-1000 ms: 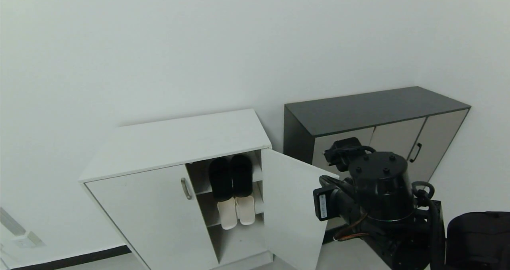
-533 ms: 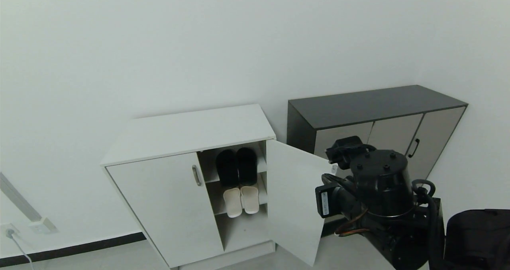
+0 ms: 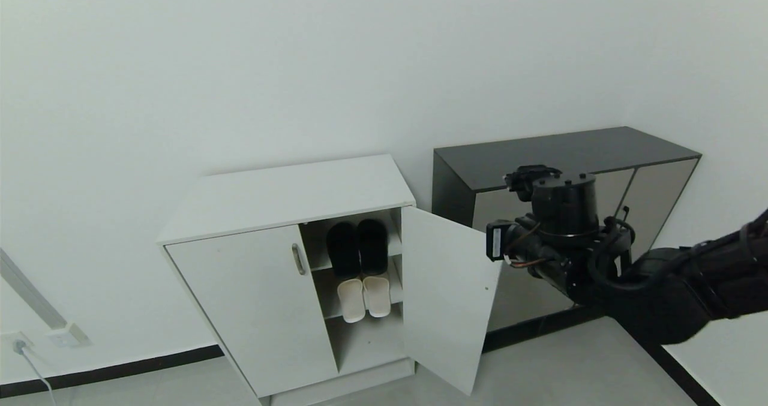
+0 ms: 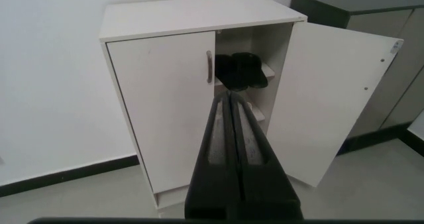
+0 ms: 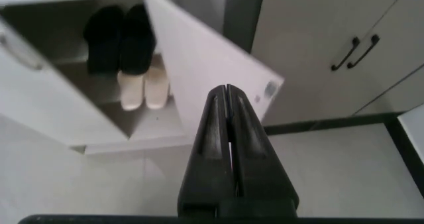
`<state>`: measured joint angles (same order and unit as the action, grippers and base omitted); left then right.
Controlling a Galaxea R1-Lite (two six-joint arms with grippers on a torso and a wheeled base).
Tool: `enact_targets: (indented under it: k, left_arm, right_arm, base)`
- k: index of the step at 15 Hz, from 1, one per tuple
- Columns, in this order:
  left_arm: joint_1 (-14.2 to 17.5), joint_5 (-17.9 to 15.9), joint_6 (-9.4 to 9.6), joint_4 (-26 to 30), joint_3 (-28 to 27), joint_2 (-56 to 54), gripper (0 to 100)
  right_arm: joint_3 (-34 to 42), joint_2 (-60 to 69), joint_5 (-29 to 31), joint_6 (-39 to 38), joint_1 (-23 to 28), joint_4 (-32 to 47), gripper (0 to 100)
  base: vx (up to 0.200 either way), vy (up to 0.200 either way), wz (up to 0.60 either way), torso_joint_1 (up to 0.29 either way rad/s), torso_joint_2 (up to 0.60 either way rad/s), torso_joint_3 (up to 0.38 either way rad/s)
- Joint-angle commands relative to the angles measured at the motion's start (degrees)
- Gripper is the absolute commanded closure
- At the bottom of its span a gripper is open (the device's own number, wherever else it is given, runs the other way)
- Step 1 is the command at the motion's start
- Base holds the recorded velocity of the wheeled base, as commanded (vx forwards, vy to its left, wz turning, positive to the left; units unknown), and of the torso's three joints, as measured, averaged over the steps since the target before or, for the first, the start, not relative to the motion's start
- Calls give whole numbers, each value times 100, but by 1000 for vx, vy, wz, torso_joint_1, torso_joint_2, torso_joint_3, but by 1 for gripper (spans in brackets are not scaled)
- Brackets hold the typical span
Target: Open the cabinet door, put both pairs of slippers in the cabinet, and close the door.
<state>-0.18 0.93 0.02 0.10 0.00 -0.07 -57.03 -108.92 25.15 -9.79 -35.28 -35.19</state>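
the white cabinet [image 3: 288,196] is standing against the wall in the lower middle of the head view, its right door [image 3: 447,298] swinging out toward the lower right of the frame while its left door [image 3: 252,310] is sitting shut. the black slippers [image 3: 358,247] are resting on the upper shelf and the white slippers [image 3: 358,298] on the shelf just below. each pair is lying side by side, long axes running from the opening toward the back of the cabinet. a dark cabinet [image 3: 558,151] is standing just beside it at the right of the frame. the left gripper [image 4: 230,95] is facing the cabinet front, its jaws clenched on nothing. the right gripper [image 5: 227,88] is pointing at the open door's outer edge, apart from it, its jaws likewise pressing together and holding nothing.
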Motion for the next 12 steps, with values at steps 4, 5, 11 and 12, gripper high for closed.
enact_targets:
  k: [4,5,11,12]
  left_arm:
    - [1,4,-2,-1,0,7,100]
    - [9,4,-2,-1,0,7,100]
    - [1,4,-2,-1,0,7,100]
    - [1,4,-2,-1,0,7,100]
  right_arm:
    - [-1293,-1105,-388,82,821,241,100]
    - [-1522,-1263,-476,82,891,320,100]
    - [-2032,-2028,-836,47,1111,461,100]
    - [-2120,-2133,-880,47,1129,461,100]
  base:
    - [0,0,0,0,0,0]
    - [0,0,0,0,0,0]
    - [0,0,0,0,0,0]
    - [0,0,0,0,0,0]
